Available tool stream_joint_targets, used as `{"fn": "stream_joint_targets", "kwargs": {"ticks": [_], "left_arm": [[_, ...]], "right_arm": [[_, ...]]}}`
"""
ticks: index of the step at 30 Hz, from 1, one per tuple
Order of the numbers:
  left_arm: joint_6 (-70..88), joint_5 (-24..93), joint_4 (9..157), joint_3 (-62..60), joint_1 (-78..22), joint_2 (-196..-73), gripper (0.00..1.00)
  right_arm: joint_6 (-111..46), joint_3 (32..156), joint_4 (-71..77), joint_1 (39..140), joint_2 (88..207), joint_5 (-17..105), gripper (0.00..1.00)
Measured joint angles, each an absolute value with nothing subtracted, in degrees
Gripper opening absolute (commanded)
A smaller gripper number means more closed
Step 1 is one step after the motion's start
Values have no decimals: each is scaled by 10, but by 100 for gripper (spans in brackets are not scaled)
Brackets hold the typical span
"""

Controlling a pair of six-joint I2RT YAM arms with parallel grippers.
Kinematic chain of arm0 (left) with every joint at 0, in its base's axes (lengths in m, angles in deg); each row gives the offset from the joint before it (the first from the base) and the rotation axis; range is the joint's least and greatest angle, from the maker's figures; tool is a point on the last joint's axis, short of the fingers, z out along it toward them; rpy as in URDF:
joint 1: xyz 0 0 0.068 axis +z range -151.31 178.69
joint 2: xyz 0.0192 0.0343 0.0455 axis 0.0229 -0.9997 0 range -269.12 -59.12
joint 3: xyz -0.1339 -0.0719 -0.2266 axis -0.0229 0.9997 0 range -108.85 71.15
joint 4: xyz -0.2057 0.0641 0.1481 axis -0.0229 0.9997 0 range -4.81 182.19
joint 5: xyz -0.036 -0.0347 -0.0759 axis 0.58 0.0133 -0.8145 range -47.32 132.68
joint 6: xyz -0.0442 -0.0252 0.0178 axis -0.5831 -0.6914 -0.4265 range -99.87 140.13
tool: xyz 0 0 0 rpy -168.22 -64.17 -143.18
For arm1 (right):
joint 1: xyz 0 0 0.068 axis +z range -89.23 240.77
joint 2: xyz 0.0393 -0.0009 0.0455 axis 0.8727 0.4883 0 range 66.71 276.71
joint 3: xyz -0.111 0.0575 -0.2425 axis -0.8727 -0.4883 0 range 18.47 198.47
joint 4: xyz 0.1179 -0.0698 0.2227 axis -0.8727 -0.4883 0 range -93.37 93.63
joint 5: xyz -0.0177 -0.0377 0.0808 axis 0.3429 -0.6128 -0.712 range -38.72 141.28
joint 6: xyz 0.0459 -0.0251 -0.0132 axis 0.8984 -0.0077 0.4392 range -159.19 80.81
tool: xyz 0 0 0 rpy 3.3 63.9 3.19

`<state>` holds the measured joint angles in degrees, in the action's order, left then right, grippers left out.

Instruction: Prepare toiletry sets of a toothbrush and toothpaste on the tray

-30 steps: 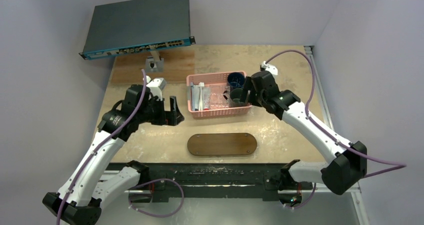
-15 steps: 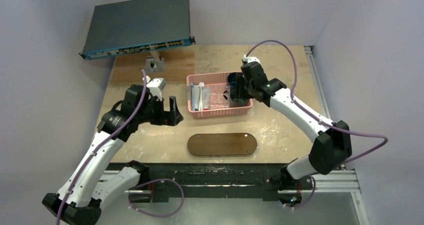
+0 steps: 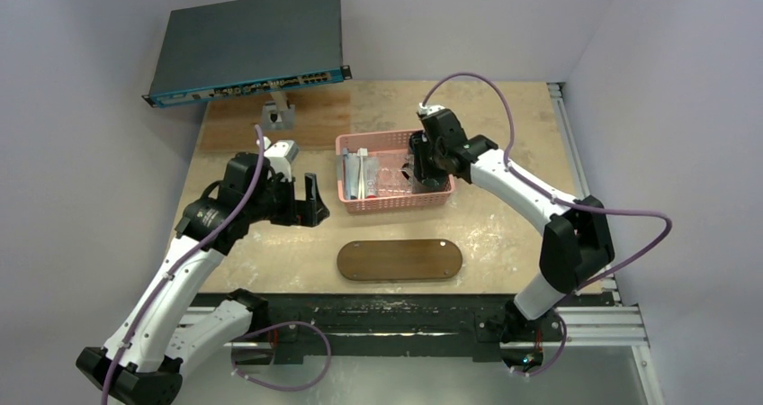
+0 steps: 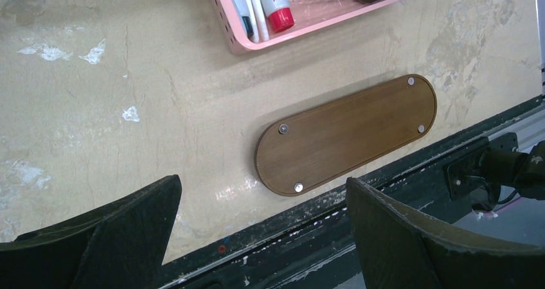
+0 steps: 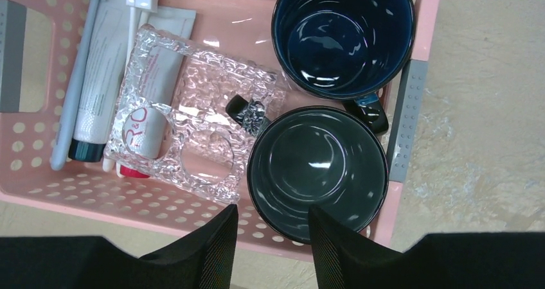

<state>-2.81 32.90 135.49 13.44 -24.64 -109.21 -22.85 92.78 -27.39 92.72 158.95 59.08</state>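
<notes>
Tray (image 3: pixel 399 260): nothing on it, no set started.
My left pincer (image 3: pixel 312 198) hangs wide open and empty, left of the basket (image 3: pixel 393 203). In the last second my right pincer (image 5: pixel 271 221) has come down a little over the mugs (image 5: pixel 318 167), slightly parted and holding nothing. The toothbrushes (image 5: pixel 72 96) and tubes (image 5: pixel 103 64) lie at the basket's left end, so I judge a leftward shift comes before the first pick.

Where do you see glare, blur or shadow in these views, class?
Right wrist: white glare spots inside the blue mug and the dark mug, sparkle across the clear embossed plastic. Left wrist: the tray is sharp, the fingers are very dark. Top external: even light, soft shadows; items in the basket are too small to read.
</notes>
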Motion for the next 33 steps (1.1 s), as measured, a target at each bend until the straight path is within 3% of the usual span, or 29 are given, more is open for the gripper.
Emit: {"fn": "stream_joint_targets", "kwargs": {"ticks": [15, 33], "left_arm": [[-28, 329, 1355, 134, -246, -1094, 100], [-28, 325, 1355, 134, -246, -1087, 100]], "right_arm": [[-224, 976, -256, 975, 1627, 577, 46], [-115, 1005, -250, 1006, 1715, 617, 45]]}}
